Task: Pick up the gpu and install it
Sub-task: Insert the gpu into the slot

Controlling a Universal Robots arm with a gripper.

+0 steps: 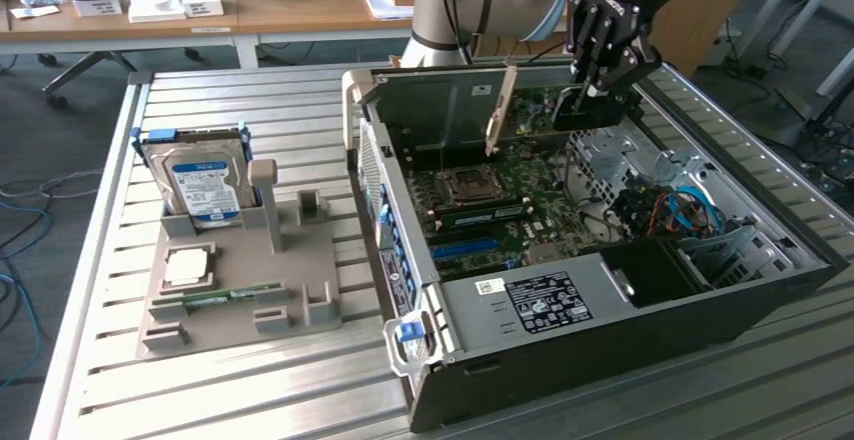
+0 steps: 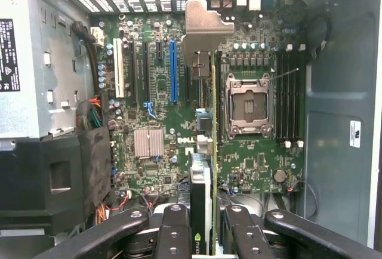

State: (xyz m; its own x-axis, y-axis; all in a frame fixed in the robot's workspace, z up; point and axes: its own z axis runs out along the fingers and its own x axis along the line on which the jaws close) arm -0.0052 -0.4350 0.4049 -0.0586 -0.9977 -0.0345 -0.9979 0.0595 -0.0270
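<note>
My gripper (image 1: 601, 88) hangs over the far end of the open computer case (image 1: 747, 290) and is shut on the gpu (image 1: 583, 110). The card is held on edge, its silver bracket (image 1: 502, 105) pointing toward the exterior view's left. The wrist view looks straight along the gpu (image 2: 206, 169), seen edge-on between my fingers (image 2: 173, 229), with its bracket (image 2: 206, 29) near the case's rear slot openings. The card hovers above the motherboard (image 2: 149, 110), between the blue expansion slot (image 2: 173, 71) and the CPU socket (image 2: 248, 104), and is apart from the board.
A grey fixture tray (image 1: 234, 305) at the exterior view's left holds a hard drive (image 1: 203, 180), a CPU chip (image 1: 187, 265) and a RAM stick (image 1: 220, 297). Inside the case sit a power supply (image 1: 534, 300) and loose cables (image 1: 681, 210). Desks stand behind.
</note>
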